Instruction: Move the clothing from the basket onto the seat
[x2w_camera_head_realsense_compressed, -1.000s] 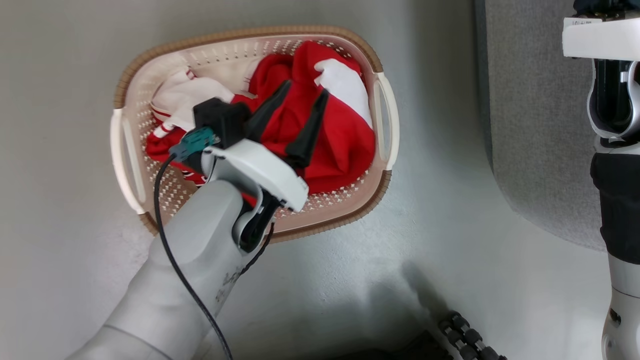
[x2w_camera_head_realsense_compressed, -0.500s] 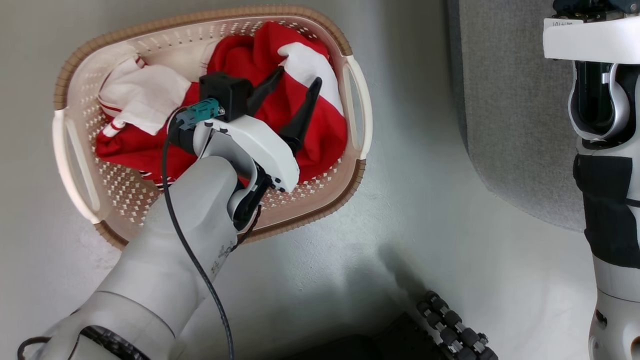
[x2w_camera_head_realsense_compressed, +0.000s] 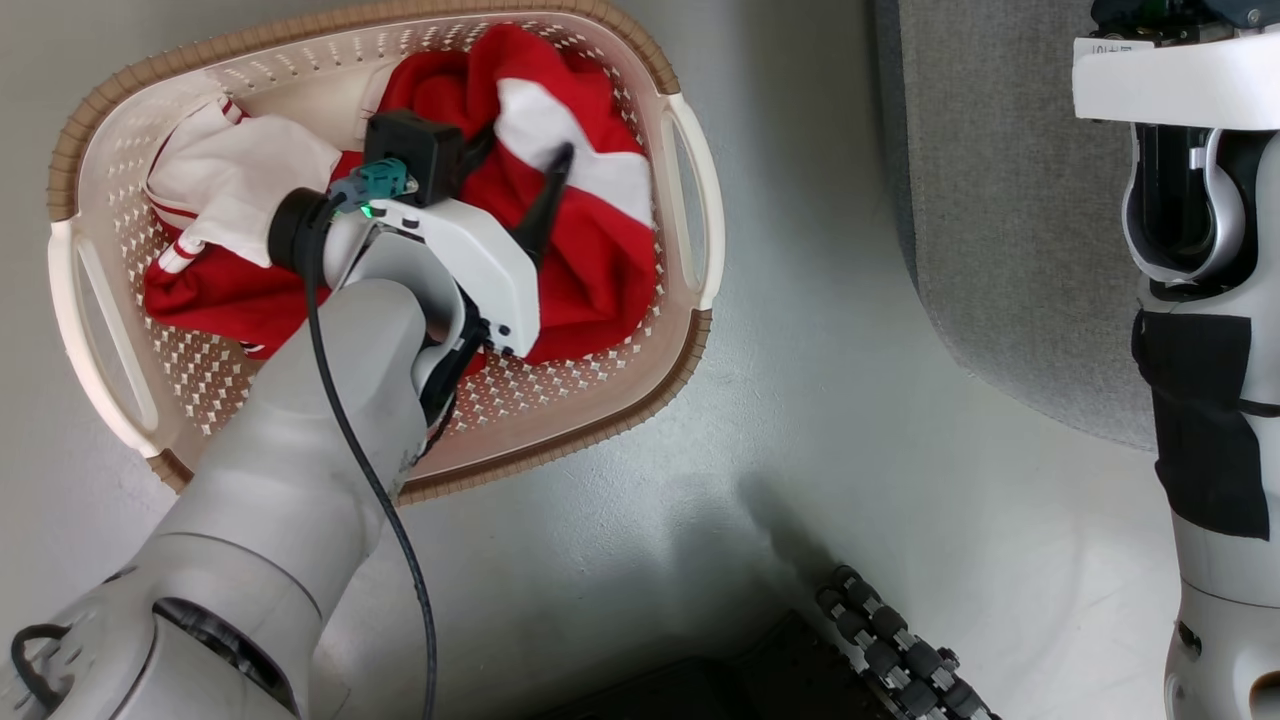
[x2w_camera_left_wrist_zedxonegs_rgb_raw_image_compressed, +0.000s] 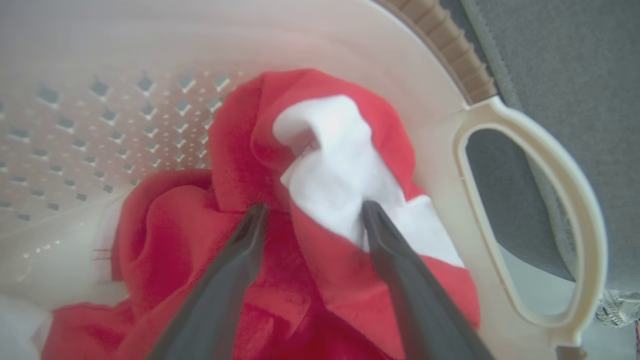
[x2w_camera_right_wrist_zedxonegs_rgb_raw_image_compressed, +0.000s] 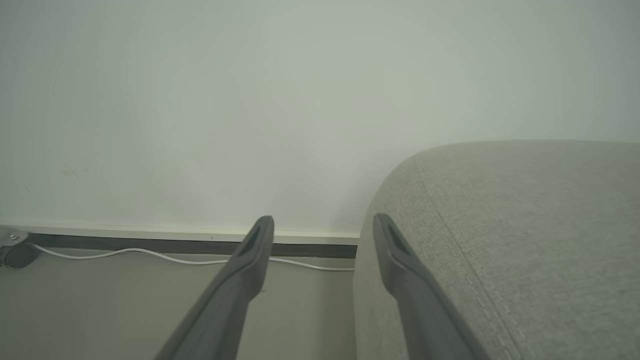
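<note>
The cream basket (x2w_camera_head_realsense_compressed: 690, 200) with a brown rim stands on the floor at the upper left of the head view. In it lies the clothing (x2w_camera_head_realsense_compressed: 600, 260), red fabric with a white band, and a second piece, mostly white (x2w_camera_head_realsense_compressed: 230, 180), at the basket's left end. My left gripper (x2w_camera_head_realsense_compressed: 528, 145) reaches down into the basket, open. In the left wrist view its fingertips (x2w_camera_left_wrist_zedxonegs_rgb_raw_image_compressed: 370, 210) press into the clothing (x2w_camera_left_wrist_zedxonegs_rgb_raw_image_compressed: 330, 165), one on either side of a white-and-red fold. The grey seat (x2w_camera_head_realsense_compressed: 1000, 200) lies to the right. My right gripper (x2w_camera_right_wrist_zedxonegs_rgb_raw_image_compressed: 322, 219) hangs open in the air beside the seat (x2w_camera_right_wrist_zedxonegs_rgb_raw_image_compressed: 500, 225).
My right arm (x2w_camera_head_realsense_compressed: 1200, 300) stands upright at the head view's right edge, over the seat's border. The dark base with rollers (x2w_camera_head_realsense_compressed: 900, 660) shows at the bottom. A white cable (x2w_camera_right_wrist_zedxonegs_rgb_raw_image_compressed: 150, 255) runs along the baseboard under a pale wall. Grey floor separates basket and seat.
The head camera has shifted, so the basket sits further left in the picture. My left gripper has sunk lower into the basket until its open fingers dig into the red and white fabric.
</note>
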